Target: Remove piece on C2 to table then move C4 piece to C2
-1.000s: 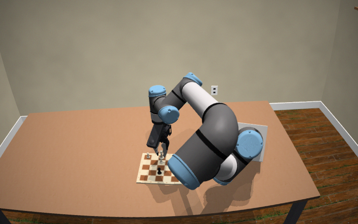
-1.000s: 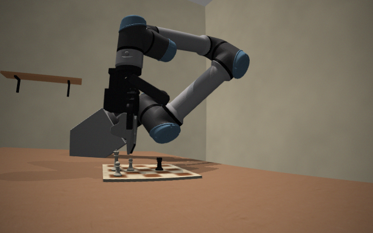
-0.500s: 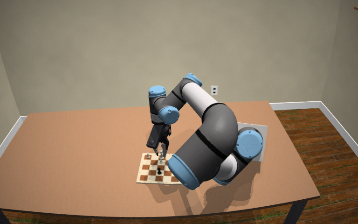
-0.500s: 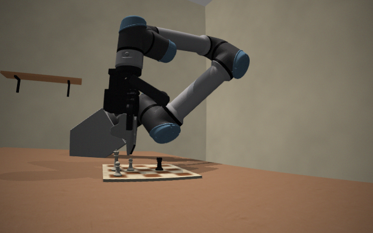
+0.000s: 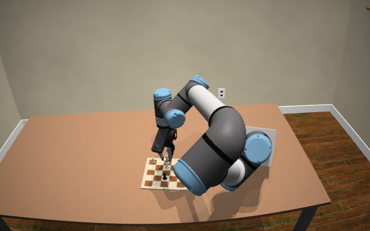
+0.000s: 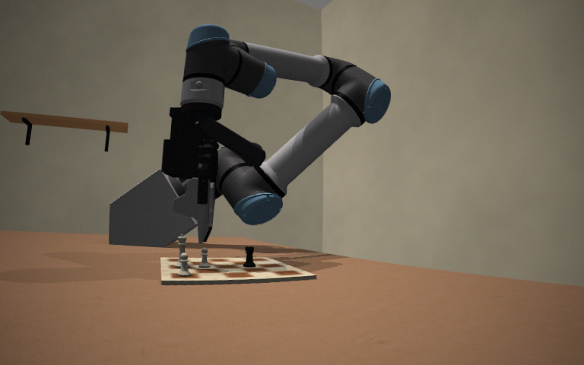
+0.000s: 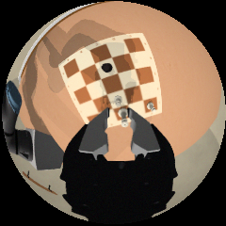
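The chessboard (image 5: 148, 184) (image 6: 236, 279) (image 7: 141, 47) lies on the table in front of the arm. A tall white piece (image 5: 166, 160) (image 6: 182, 245) (image 7: 123, 114) stands at the board's far edge, with a white pawn (image 5: 166, 166) (image 6: 204, 257) (image 7: 118, 100) one square nearer. Another white pawn (image 5: 153, 160) (image 6: 183, 263) (image 7: 151, 105) stands on a corner square. A black rook (image 5: 164, 176) (image 6: 249, 256) (image 7: 106, 67) stands mid-board. My gripper (image 5: 166, 155) (image 6: 204, 239) (image 7: 118, 108) hangs low over the tall white piece. Its fingers are narrowly open and hold nothing. In the wrist view the piece's top shows in the gap between the tips.
The arm's elbow (image 5: 189, 176) overhangs the board's right side. The grey base mount (image 5: 268, 147) (image 6: 138, 215) stands behind the board. A wall shelf (image 6: 64, 122) hangs far off.
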You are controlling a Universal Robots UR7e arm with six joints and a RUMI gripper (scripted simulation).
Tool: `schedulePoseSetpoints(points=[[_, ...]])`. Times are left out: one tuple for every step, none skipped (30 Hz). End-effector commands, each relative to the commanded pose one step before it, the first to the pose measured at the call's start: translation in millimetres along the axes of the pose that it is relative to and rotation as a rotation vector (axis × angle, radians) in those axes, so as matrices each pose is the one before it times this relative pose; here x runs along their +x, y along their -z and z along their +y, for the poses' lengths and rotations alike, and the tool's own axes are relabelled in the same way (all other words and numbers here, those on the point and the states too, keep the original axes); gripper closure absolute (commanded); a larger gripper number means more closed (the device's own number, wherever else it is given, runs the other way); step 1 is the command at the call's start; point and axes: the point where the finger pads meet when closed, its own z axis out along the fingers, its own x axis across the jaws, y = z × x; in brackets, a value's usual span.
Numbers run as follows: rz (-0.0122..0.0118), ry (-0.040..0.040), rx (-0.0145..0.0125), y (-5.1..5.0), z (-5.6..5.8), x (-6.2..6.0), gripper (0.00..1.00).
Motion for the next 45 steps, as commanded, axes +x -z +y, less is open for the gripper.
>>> schedulePoseSetpoints(points=[[-0.00118, -0.00182, 0.00192, -1.23, -0.11, -0.68, 0.80], [0.00000, 0.00000, 0.00000, 0.00, 0.00, 0.00, 0.80], [0.00000, 0.00000, 0.00000, 0.00, 0.00, 0.00, 0.80], [0.00000, 0.00000, 0.00000, 0.00, 0.00, 0.00, 0.80], [0.00000, 0.00000, 0.00000, 0.00, 0.00, 0.00, 0.80], [0.00000, 0.00000, 0.00000, 0.00, 0.00, 0.00, 0.80], [0.00000, 0.00000, 0.00000, 0.00, 0.00, 0.00, 0.80], [0.00000, 0.00000, 0.00000, 0.00, 0.00, 0.00, 0.80], [0.00000, 0.00000, 0.00000, 0.00, 0.00, 0.00, 0.80], [0.00000, 0.00000, 0.00000, 0.00, 0.00, 0.00, 0.80], [0.00000, 0.00000, 0.00000, 0.00, 0.00, 0.00, 0.80], [-0.00002, -0.00001, 0.00001, -0.02, 0.00, -0.01, 0.80], [-0.00011, -0.00005, 0.00006, -0.16, -0.01, -0.05, 0.80], [-0.00028, -0.00012, 0.00015, -0.39, -0.02, -0.12, 0.80], [-0.00050, -0.00022, 0.00027, -0.71, -0.03, -0.22, 0.80], [-0.00102, -0.00063, 0.00066, -1.12, -0.10, -0.43, 0.80], [-0.00038, -0.00047, 0.00049, -0.99, 0.03, -0.11, 0.80], [-0.00002, -0.00009, 0.00012, -1.01, 0.01, 0.00, 0.80], [0.00000, 0.00000, 0.00000, 0.00, 0.00, 0.00, 0.80], [0.00000, 0.00000, 0.00000, 0.00, 0.00, 0.00, 0.80], [0.00000, 0.00000, 0.00000, -1.19, 0.00, -0.01, 0.80], [0.00000, 0.00000, -0.00001, -1.39, 0.00, 0.00, 0.80], [0.00000, -0.00001, -0.00001, -1.57, 0.00, 0.00, 0.80], [-0.00001, 0.00000, 0.00000, -1.74, 0.00, -0.01, 0.80], [0.00000, -0.00001, -0.00001, -1.86, 0.01, 0.00, 0.80], [0.00000, -0.00001, -0.00001, -1.96, 0.00, 0.00, 0.80], [-0.00001, 0.00000, -0.00001, -2.02, 0.00, -0.01, 0.80], [0.00000, -0.00001, -0.00001, -2.04, 0.01, 0.00, 0.80], [-0.00001, 0.00000, 0.00000, -2.04, 0.00, -0.01, 0.80], [0.00000, -0.00001, -0.00002, -1.99, 0.01, 0.00, 0.80], [-0.00001, 0.00000, 0.00000, -1.91, 0.00, -0.01, 0.80], [0.00000, -0.00001, -0.00001, -1.80, 0.00, 0.00, 0.80], [0.00000, -0.00001, -0.00001, -1.66, 0.00, 0.00, 0.80], [0.00000, 0.00000, 0.00000, -1.50, 0.00, -0.01, 0.80], [0.00000, 0.00000, -0.00001, -1.31, 0.00, 0.00, 0.80], [0.00000, 0.00000, 0.00000, 0.00, 0.00, 0.00, 0.80], [0.00000, 0.00000, 0.00000, 0.00, 0.00, 0.00, 0.80], [0.00000, 0.00000, -0.00001, -1.11, 0.00, 0.00, 0.80], [0.00000, 0.00000, 0.00000, -0.91, 0.00, 0.00, 0.80], [0.00000, 0.00000, 0.00000, -0.71, 0.00, 0.00, 0.80], [0.00000, 0.00000, 0.00000, -0.52, 0.00, 0.00, 0.80], [0.00000, 0.00000, 0.00000, -0.34, 0.00, 0.00, 0.80], [0.00000, 0.00000, 0.00000, -0.19, 0.00, 0.00, 0.80], [0.00000, 0.00000, 0.00000, -0.07, 0.00, 0.00, 0.80], [0.00000, 0.00000, 0.00000, -0.01, 0.00, 0.00, 0.80]])
